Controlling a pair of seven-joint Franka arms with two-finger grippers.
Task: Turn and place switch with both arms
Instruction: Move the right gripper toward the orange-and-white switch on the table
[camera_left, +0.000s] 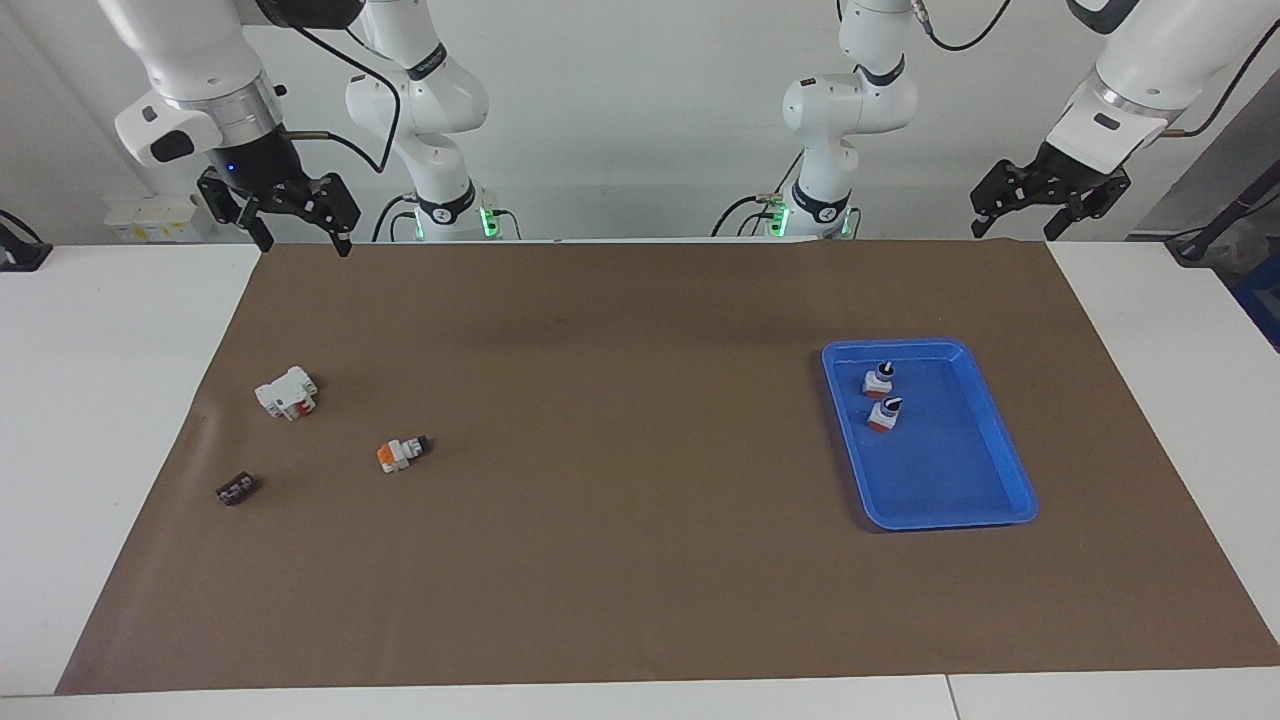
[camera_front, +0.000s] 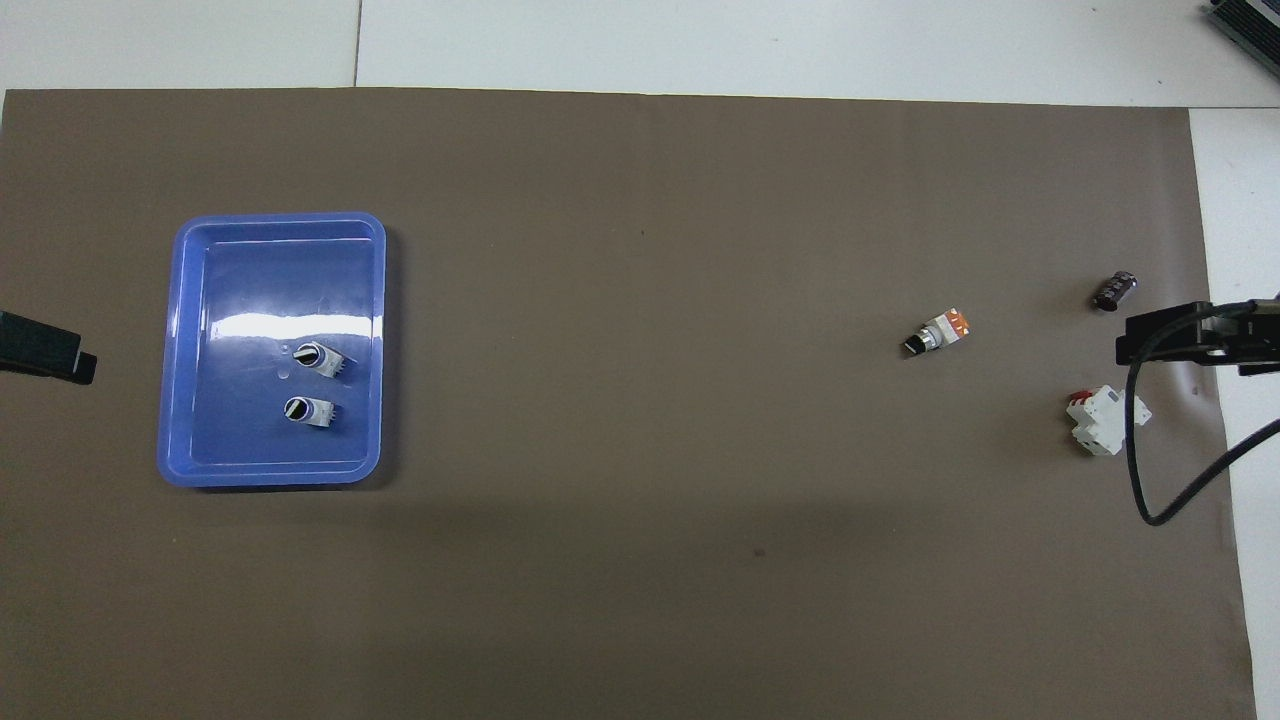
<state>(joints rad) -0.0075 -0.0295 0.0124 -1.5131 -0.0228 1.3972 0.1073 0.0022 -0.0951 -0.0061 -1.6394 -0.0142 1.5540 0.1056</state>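
Observation:
One switch (camera_left: 403, 454) lies on its side on the brown mat toward the right arm's end, orange end pointing that way; it also shows in the overhead view (camera_front: 938, 335). Two like switches (camera_left: 879, 379) (camera_left: 885, 414) stand in the blue tray (camera_left: 950, 518), also seen from overhead (camera_front: 318, 358) (camera_front: 307, 411). My right gripper (camera_left: 300, 238) hangs open and empty, high over the mat's edge at the robots' end. My left gripper (camera_left: 1020, 225) hangs open and empty over the table's edge at the left arm's end. Both are well apart from the switches.
A larger white block with red parts (camera_left: 287, 392) and a small black cylinder lie beside the loose switch, toward the right arm's end. The blue tray (camera_front: 270, 475) sits toward the left arm's end. White table borders the mat (camera_left: 620, 560).

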